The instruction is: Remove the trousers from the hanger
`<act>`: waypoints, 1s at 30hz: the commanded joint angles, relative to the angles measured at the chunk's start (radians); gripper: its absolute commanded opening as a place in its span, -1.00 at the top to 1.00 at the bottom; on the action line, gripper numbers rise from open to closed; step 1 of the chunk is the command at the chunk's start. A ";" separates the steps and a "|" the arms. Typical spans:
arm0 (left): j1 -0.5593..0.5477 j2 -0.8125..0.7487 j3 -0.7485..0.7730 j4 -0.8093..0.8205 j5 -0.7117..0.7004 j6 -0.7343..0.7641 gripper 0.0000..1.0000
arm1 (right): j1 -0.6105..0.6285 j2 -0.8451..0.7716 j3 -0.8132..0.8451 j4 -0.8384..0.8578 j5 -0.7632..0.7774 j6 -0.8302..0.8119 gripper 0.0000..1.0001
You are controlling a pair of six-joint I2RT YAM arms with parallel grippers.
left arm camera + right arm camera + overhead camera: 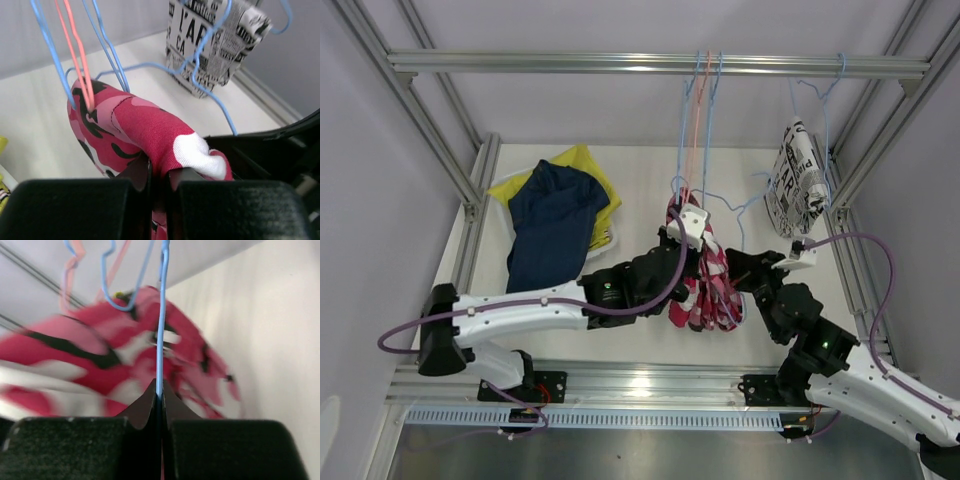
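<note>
Top external view: navy trousers and yellow trousers lie in a heap in a white basket, at the left.
Left to do: pink-red trousers and newspaper-print trousers hang from hangers.
Left tool: clenched on a fold of the pink-red trousers.
Right tool: clenched on a blue hanger wire.
Cloth: pink-red camouflage with white and black patches, bunched over the wires.
Progress: judged about midway.
</note>
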 commanded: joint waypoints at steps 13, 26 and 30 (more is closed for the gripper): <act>-0.011 -0.377 0.021 0.096 -0.050 0.098 0.99 | -0.023 -0.157 -0.143 -0.170 0.076 0.067 1.00; -0.011 -0.593 0.140 -0.236 0.199 -0.066 0.99 | -0.073 -0.146 -0.248 -0.146 0.042 0.093 1.00; -0.011 -0.699 0.132 -0.311 0.240 -0.089 0.99 | -0.094 -0.137 -0.265 -0.132 0.022 0.096 1.00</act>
